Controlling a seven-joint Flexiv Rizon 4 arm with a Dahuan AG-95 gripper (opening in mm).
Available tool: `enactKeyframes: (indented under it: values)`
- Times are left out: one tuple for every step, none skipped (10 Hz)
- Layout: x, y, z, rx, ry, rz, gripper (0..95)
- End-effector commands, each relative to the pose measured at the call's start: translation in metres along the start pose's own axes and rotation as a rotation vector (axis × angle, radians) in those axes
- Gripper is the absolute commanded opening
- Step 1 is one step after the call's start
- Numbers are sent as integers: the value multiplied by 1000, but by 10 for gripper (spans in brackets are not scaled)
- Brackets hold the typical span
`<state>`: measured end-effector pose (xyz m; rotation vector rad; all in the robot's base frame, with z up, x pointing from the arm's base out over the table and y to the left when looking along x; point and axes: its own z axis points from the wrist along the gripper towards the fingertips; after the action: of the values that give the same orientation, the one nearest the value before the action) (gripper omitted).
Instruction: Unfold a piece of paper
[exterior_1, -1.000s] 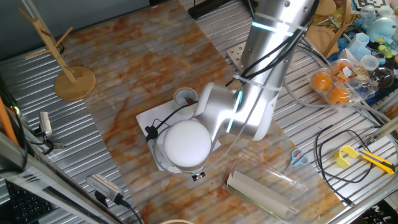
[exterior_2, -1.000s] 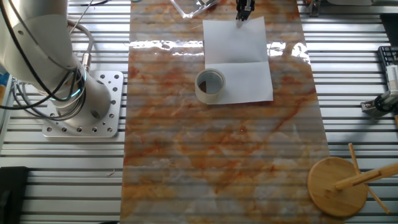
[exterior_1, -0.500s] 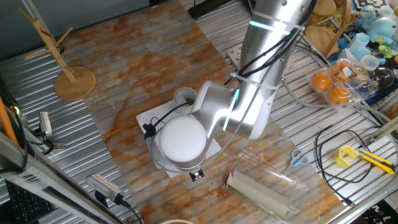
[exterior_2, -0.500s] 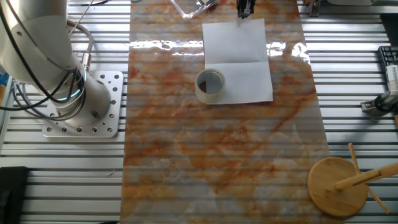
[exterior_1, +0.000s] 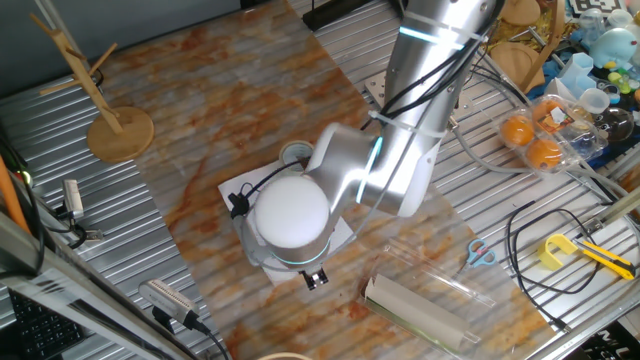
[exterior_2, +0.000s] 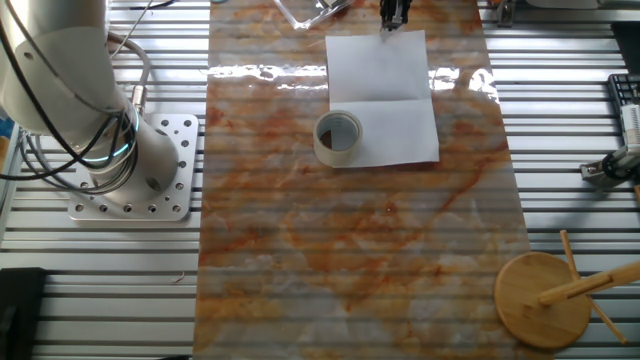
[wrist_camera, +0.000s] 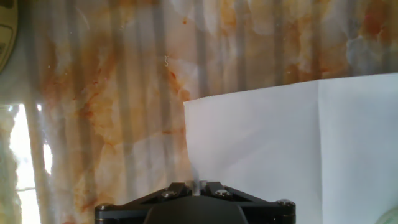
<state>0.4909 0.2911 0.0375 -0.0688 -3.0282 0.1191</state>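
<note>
Hand view: piece of paper (wrist_camera: 280, 149) directly beyond gripper (wrist_camera: 198, 185).

The silver arm rises from its round base flange at one side of the worktop (exterior_2: 250, 250), climbs, then bends sharply at an elbow ringed with a turquoise light. From there the forearm reaches down and out, ending in a large white round joint cap that hides most of the wrist in one fixed view. A black cable loops along the wrist. The gripper (exterior_2: 394, 20) points straight down at the far end of the worktop, its dark tip low. Its jaws are closed.
</note>
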Motion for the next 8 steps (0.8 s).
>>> enactKeyframes:
  values:
    - [0,0,0,-7,3,-4,190]
    - [0,0,0,-21,4,-3,190]
    - [0,0,0,-43,7,-1,190]
    - [0,0,0,-59,9,1,190]
    - [0,0,0,-68,10,5,190]
    - [0,0,0,-73,11,6,190]
    - [0,0,0,-84,16,6,190]
    - [0,0,0,-90,16,10,190]
